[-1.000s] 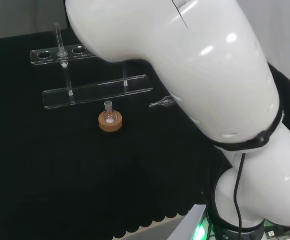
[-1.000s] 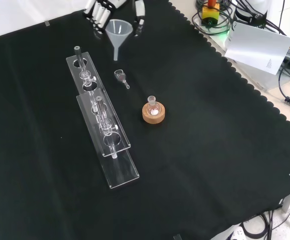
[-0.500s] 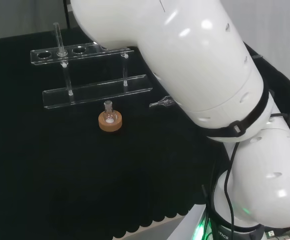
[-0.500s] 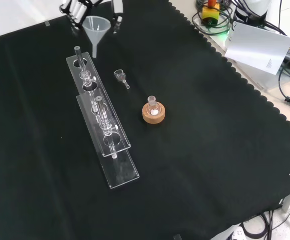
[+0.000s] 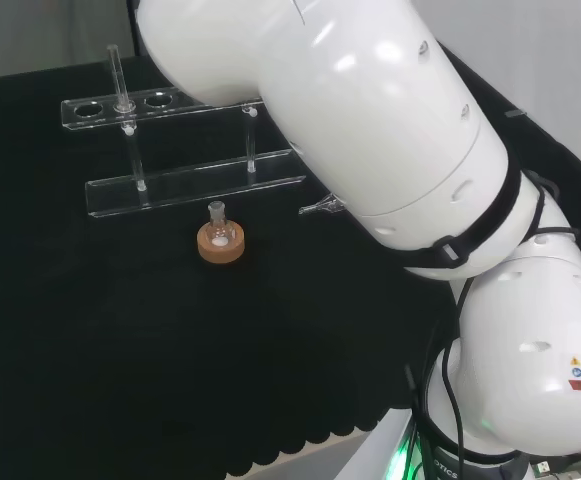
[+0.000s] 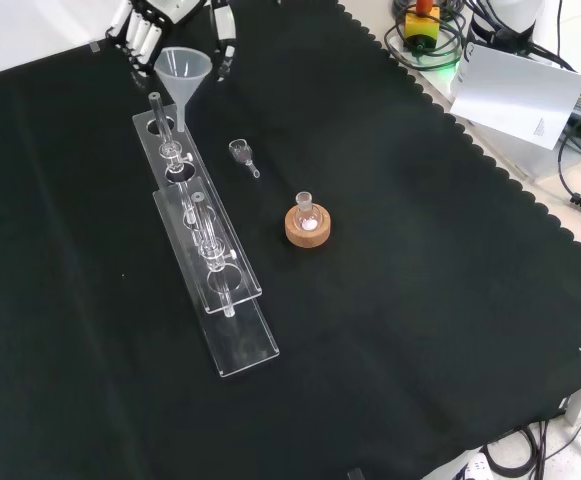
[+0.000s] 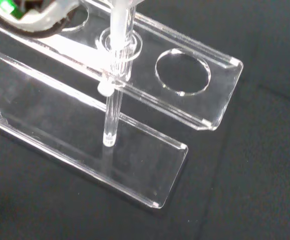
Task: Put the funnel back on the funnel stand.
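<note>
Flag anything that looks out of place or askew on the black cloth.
One oddity: a small clear glass piece lies on its side on the cloth, between the clear acrylic funnel stand and the cork ring with its small flask. Everything else stands upright.

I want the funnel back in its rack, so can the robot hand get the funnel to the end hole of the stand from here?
Probably yes: the robot hand holds the funnel just above the funnel stand, and the end hole looks open.
</note>
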Available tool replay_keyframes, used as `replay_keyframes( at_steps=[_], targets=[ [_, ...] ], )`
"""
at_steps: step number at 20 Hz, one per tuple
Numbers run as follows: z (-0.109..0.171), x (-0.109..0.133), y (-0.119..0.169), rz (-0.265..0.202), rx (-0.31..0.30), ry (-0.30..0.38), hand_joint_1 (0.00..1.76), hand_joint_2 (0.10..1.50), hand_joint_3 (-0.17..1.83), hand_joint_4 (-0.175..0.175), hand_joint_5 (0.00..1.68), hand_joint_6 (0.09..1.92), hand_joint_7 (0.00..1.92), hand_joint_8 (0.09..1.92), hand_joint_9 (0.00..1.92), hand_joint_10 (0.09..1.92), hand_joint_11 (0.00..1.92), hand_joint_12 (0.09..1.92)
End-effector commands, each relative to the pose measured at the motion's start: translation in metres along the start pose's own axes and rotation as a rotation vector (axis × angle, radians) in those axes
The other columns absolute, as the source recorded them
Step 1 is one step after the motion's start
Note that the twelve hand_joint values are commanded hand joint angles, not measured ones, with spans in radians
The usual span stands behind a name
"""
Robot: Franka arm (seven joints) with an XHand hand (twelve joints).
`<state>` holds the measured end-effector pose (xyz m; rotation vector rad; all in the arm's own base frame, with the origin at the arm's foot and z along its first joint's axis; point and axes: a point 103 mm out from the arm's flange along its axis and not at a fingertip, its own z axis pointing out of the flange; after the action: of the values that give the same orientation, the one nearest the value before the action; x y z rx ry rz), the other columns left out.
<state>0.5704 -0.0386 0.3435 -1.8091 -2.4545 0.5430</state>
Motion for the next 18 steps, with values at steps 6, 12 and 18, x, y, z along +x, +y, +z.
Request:
replay_keyframes(
  at_steps=[6, 12, 18],
  targets=[
    [0.011, -0.027, 0.024, 0.007, 0.027, 0.018, 0.84, 0.64, 0.60, -0.017, 0.57, 0.81, 0.63, 0.68, 0.73, 0.54, 0.35, 1.35],
    [0.015, -0.036, 0.026, 0.014, 0.032, 0.021, 0.84, 0.64, 0.61, -0.017, 0.57, 0.81, 0.63, 0.68, 0.73, 0.54, 0.36, 1.35],
    [0.013, -0.047, 0.021, 0.034, 0.028, 0.033, 0.84, 0.64, 0.61, -0.017, 0.57, 0.81, 0.63, 0.68, 0.73, 0.54, 0.36, 1.35]
  ],
)
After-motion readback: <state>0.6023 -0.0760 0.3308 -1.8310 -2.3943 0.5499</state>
